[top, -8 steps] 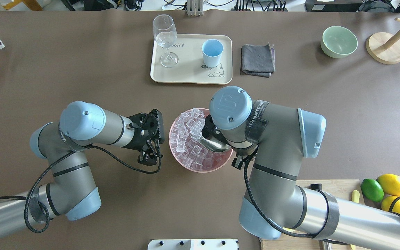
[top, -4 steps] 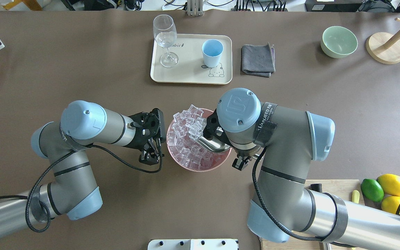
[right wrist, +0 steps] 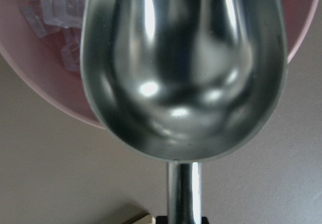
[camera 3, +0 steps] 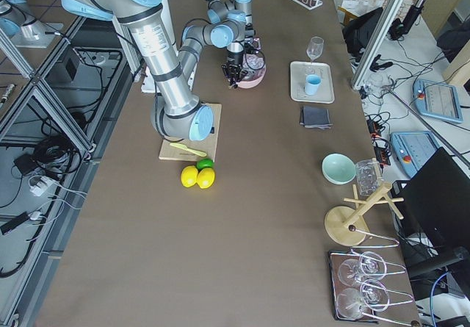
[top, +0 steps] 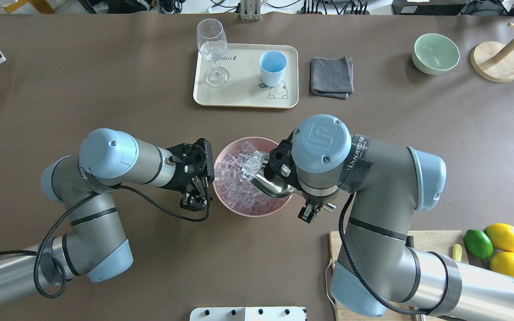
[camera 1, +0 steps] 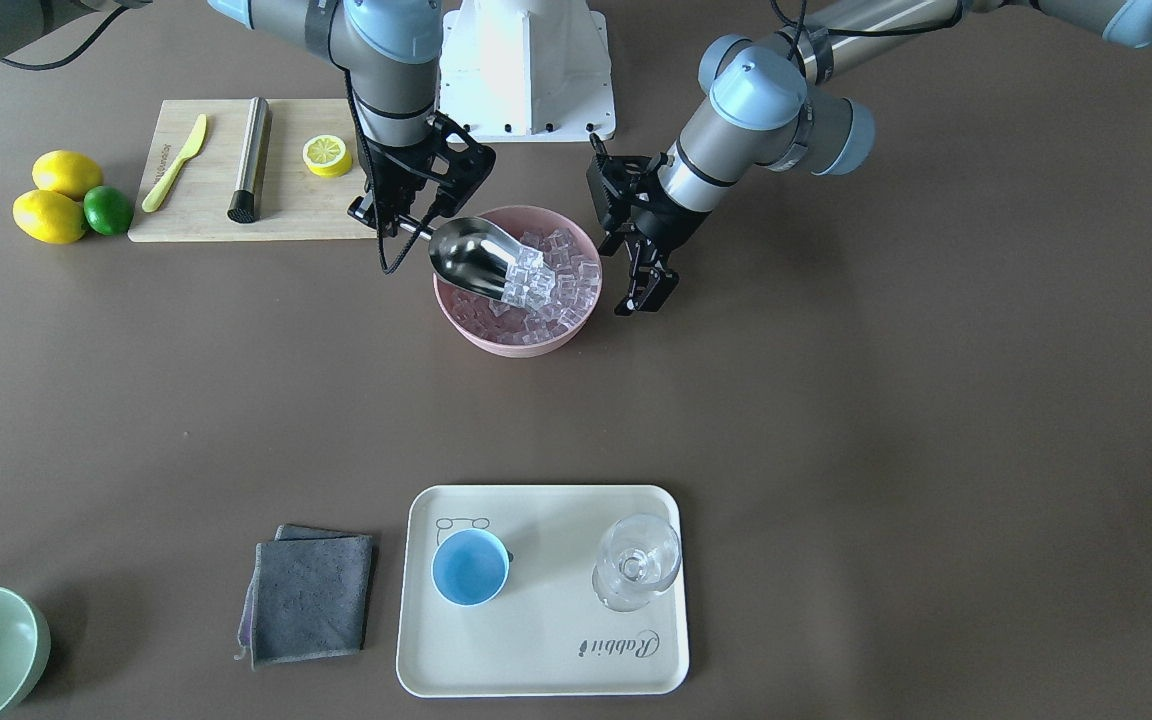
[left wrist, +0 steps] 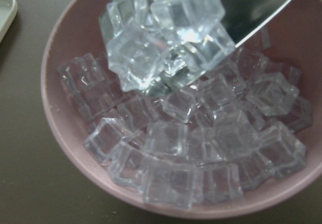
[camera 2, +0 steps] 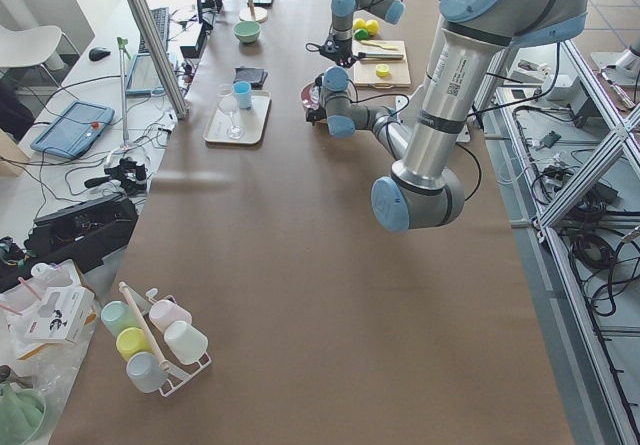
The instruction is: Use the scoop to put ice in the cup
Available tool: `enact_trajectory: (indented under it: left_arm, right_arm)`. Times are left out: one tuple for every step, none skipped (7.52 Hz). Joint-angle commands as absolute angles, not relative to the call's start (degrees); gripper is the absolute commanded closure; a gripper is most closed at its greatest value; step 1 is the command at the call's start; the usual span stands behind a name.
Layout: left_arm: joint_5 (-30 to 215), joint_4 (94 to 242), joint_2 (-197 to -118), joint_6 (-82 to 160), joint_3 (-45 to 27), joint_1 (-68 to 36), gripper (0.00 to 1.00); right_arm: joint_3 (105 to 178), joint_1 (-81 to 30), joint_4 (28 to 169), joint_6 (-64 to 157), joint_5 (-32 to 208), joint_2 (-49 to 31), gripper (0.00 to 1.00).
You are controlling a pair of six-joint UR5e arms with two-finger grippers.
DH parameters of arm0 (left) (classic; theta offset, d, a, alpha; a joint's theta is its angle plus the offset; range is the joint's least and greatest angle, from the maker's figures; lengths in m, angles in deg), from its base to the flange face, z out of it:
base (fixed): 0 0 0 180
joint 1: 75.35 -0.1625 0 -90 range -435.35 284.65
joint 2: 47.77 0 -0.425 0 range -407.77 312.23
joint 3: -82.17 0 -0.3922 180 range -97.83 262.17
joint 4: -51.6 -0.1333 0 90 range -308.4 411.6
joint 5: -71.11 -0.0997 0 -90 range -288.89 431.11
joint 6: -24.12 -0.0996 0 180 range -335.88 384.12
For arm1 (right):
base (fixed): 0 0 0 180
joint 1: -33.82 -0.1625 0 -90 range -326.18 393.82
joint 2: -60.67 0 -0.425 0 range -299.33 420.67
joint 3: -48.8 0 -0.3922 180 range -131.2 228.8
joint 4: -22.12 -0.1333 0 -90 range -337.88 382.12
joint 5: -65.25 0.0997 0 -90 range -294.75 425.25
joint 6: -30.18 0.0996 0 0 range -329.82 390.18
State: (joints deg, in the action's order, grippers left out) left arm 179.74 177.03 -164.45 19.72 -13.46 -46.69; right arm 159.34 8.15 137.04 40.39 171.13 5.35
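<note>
Now loaded: scoop over the ice bowl, cup far off on the tray

Nearest the robot, on its right, a wooden cutting board [camera 1: 286, 200] lies with one corner close to the right gripper [camera 1: 398, 222]. That gripper's fingers are clamped on the handle of the scoop [camera 1: 471, 258], so the steel trough juts out past the fingertips toward the far left. The trough hangs over the right half of the pink bowl [top: 252, 213], with its rear above the bowl's near right rim and its lip tilted down over the heap. A cluster of ice [left wrist: 166, 48] sits at the lip of the trough, and many more cubes fill the bowl beneath. Whether the lip touches the heap I cannot tell.

Just beside the bowl's left rim, the left gripper [camera 1: 648, 296] points down at the table [top: 105, 89], its fingers parted and holding nothing. A thin gap shows between it and the rim. The arms hem the bowl on both sides, while its far side faces a broad strip of brown table.

Beyond that strip lies the cream tray [top: 243, 96]. The cup [top: 273, 67] stands upright on the tray's right half, mouth up, well apart from the scoop and the fingers. A wine glass [top: 212, 47] stands on the tray's left side, apart from the cup. A folded grey cloth [top: 331, 76] lies just right of the tray. A pale-green bowl [top: 435, 53] sits further right, near the far edge.
</note>
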Motion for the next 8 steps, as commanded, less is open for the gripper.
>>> enact_trajectory:
  left_arm:
    - [179.74, 177.02, -164.49, 19.72, -13.45, -46.69, 0.02]
    - [179.74, 177.02, -164.49, 19.72, -13.45, -46.69, 0.02]
    - [179.74, 177.02, -164.49, 19.72, -13.45, -46.69, 0.02]
    - [179.74, 177.02, -164.49, 19.72, -13.45, -46.69, 0.02]
    - [179.83, 177.02, -164.49, 19.72, -13.45, -46.69, 0.02]
    - [179.83, 177.02, -164.49, 19.64, -13.54, -46.69, 0.02]
    - [179.83, 177.02, -164.49, 19.64, -13.54, -46.69, 0.02]
    - [179.83, 177.02, -164.49, 19.64, -13.54, -46.69, 0.02]
  right_arm:
    - [160.94, 8.15, 136.2, 41.78, 174.74, 3.98, 1.0]
    - [161.2, 8.15, 136.2, 42.56, 176.07, 3.98, 1.0]
    - [161.29, 8.15, 136.12, 43.79, 176.52, 3.98, 1.0]
    - [161.21, 8.15, 134.11, 44.5, 178.87, 3.37, 1.0]
    - [161.21, 8.15, 133.66, 46.25, 180.38, 3.36, 1.0]
    - [161.38, 8.07, 133.65, 46.44, 181.87, 3.45, 1.0]
    - [162.08, 7.98, 133.65, 48.01, 181.97, 3.45, 1.0]
    - [162.43, 7.98, 132.35, 48.46, 181.8, 3.27, 1.0]
